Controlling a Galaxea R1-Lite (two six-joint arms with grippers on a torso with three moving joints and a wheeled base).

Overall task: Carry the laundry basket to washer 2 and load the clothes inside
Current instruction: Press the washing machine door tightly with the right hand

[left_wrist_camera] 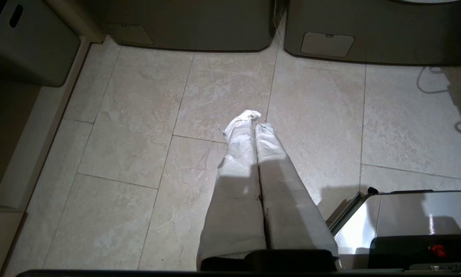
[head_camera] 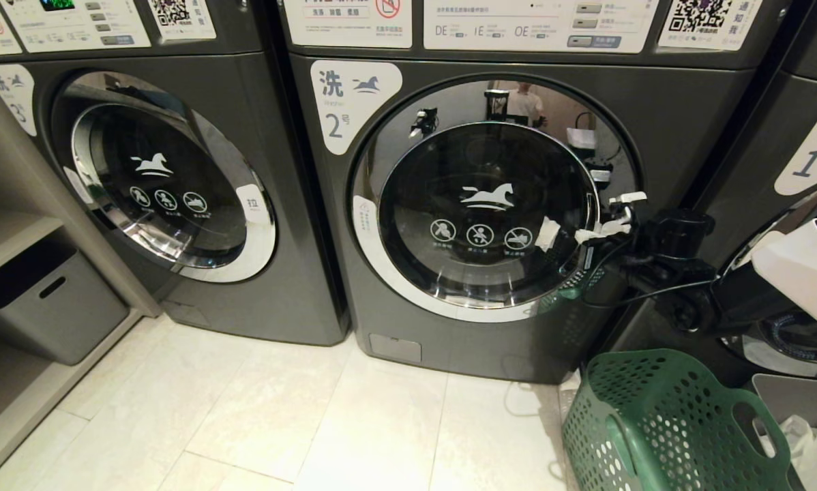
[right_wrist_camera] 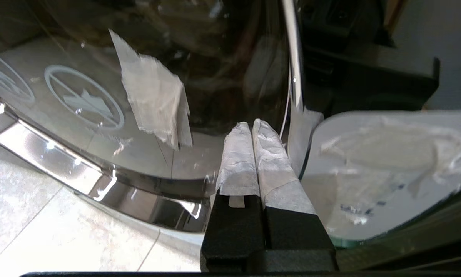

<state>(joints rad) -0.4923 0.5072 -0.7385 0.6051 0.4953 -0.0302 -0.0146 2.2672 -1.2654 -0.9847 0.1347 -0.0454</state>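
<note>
You are facing washer 2 (head_camera: pixel 477 204), the machine with the "2" label at the upper left of its round door (head_camera: pixel 487 211), and that door is closed. Your right gripper (head_camera: pixel 603 228) is at the door's right edge, at about the height of the 3 warning icons on the glass; the right arm (head_camera: pixel 681 266) reaches in to it from the side of the next washer (head_camera: pixel 811 170), the one labelled 1. In the right wrist view the right gripper (right_wrist_camera: pixel 252 125) has its 2 tape-wrapped fingers (right_wrist_camera: pixel 238 154) pressed flat together with nothing between them, their tips at the chrome rim where the glass ends; you cannot tell from here whether they touch it. A torn scrap of tape (right_wrist_camera: pixel 153 96) sticks to the glass just beside those fingers. The green laundry basket (head_camera: pixel 654 423) stands on the floor (head_camera: pixel 279 423) below and to the right of the washer 2 door, close to the machine's lower right corner, with something pale showing in a separate grey bin to its right. Your left gripper (left_wrist_camera: pixel 255 121) shows only in its own wrist view, hanging over the bare floor tiles in front of the washer bases, its wrapped fingers also clamped together and empty. To the left of washer 2 stands another washer (head_camera: pixel 163 177), door closed, and beyond that a grey bin (head_camera: pixel 47 307) on a low shelf
</note>
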